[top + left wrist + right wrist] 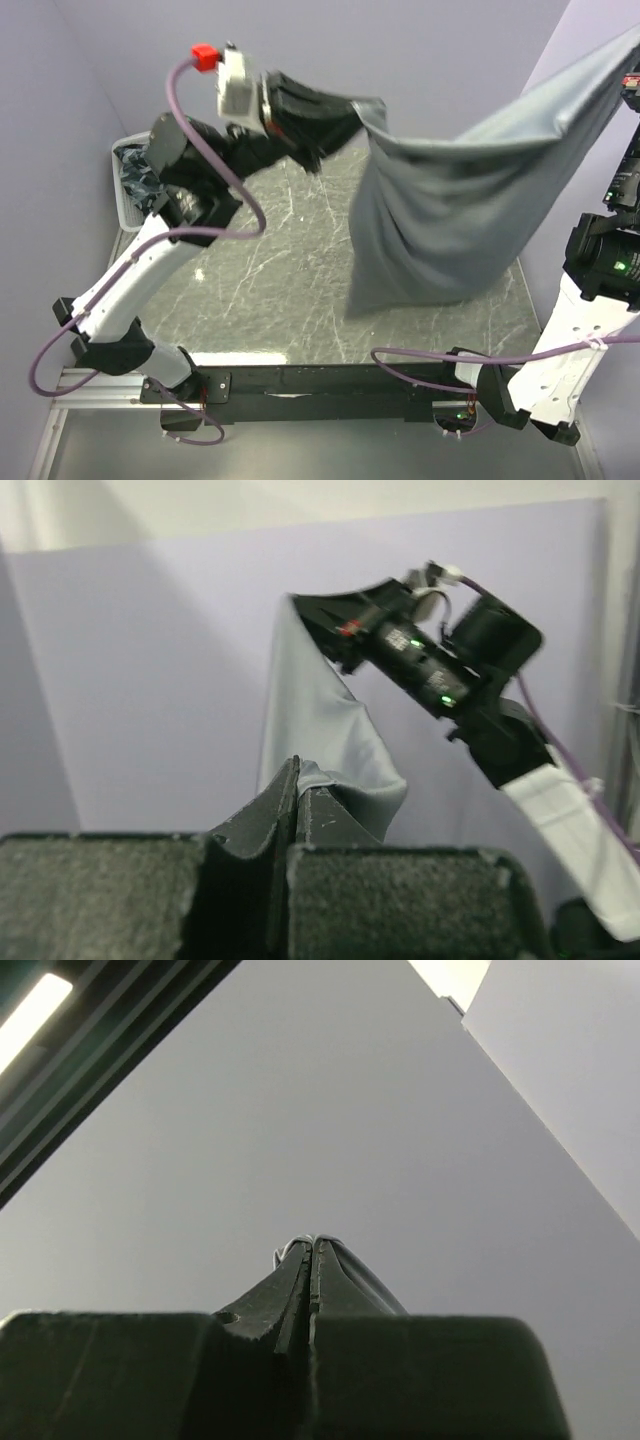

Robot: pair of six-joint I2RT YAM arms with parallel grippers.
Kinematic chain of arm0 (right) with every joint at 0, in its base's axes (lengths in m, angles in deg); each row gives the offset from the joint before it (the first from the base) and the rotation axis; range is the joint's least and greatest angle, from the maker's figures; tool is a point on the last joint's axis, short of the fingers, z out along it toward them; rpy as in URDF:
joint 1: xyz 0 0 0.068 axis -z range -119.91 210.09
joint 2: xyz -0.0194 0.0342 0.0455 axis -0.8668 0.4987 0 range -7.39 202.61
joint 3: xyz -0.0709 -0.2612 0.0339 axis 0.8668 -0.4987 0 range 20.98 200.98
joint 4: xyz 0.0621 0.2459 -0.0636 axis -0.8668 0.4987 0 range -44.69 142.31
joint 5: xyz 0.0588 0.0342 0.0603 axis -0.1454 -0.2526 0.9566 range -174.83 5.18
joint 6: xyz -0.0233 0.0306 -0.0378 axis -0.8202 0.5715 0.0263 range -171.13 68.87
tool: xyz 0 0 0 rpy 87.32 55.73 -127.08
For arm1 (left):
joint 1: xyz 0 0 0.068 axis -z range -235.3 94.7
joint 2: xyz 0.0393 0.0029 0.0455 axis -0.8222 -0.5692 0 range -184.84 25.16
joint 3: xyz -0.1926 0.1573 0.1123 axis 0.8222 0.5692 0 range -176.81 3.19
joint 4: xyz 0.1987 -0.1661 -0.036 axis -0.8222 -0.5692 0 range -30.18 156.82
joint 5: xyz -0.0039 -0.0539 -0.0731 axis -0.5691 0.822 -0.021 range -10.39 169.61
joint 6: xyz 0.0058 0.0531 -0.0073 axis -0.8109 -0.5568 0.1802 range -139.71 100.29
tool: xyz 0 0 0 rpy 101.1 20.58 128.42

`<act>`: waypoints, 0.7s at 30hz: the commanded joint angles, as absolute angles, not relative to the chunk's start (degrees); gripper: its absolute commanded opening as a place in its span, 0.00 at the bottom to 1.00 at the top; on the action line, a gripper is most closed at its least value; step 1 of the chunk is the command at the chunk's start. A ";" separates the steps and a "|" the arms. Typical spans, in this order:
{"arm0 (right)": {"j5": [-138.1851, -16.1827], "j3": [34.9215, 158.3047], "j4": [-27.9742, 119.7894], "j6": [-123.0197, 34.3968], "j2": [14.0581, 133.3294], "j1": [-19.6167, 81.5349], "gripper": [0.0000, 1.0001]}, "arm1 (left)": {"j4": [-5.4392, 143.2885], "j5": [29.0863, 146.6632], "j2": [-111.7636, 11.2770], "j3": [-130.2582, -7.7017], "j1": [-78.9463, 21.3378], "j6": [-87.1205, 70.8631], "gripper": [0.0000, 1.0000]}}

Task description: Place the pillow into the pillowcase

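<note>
The grey pillowcase (450, 200) hangs stretched in the air between my two grippers, and its lower end hangs free above the marble table (270, 290). My left gripper (355, 108) is shut on its left corner, which shows in the left wrist view (325, 715) pinched at the gripper's tips (298, 772). My right gripper (315, 1245) is shut on the other corner (365, 1270), high at the right edge of the top view (630, 45). The pillow is hidden. I cannot tell whether it is inside the sack.
A white basket (122, 205) with dark blue-and-white patterned cloth (140, 175) stands at the table's far left, beside the left arm. Lilac walls close in behind and on both sides. The right arm (440, 670) shows across from the left wrist camera.
</note>
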State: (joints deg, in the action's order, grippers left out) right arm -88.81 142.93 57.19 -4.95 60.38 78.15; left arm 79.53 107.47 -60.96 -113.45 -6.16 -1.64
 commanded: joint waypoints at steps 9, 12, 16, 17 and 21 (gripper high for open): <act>-73.65 142.97 50.23 -2.95 86.36 63.03 0.00 | 69.81 81.29 -48.86 -87.46 -26.71 17.97 0.01; -75.15 147.26 51.98 -5.94 96.01 55.03 0.00 | 67.35 84.08 -45.87 -74.63 -39.71 28.87 0.01; -73.59 160.17 56.38 -5.26 112.37 49.21 0.00 | 69.44 95.32 -45.24 -55.32 -56.59 39.43 0.01; -72.36 164.11 55.95 -4.12 115.28 48.40 0.00 | 71.02 96.82 -45.85 -52.74 -61.49 41.10 0.01; -67.34 163.29 50.69 0.72 124.17 44.89 0.00 | 70.78 99.12 -49.10 -46.12 -68.65 40.41 0.01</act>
State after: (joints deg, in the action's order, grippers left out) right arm -69.36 158.99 59.60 -3.25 124.14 45.54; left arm 67.73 95.93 -49.10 -48.69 -62.75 35.71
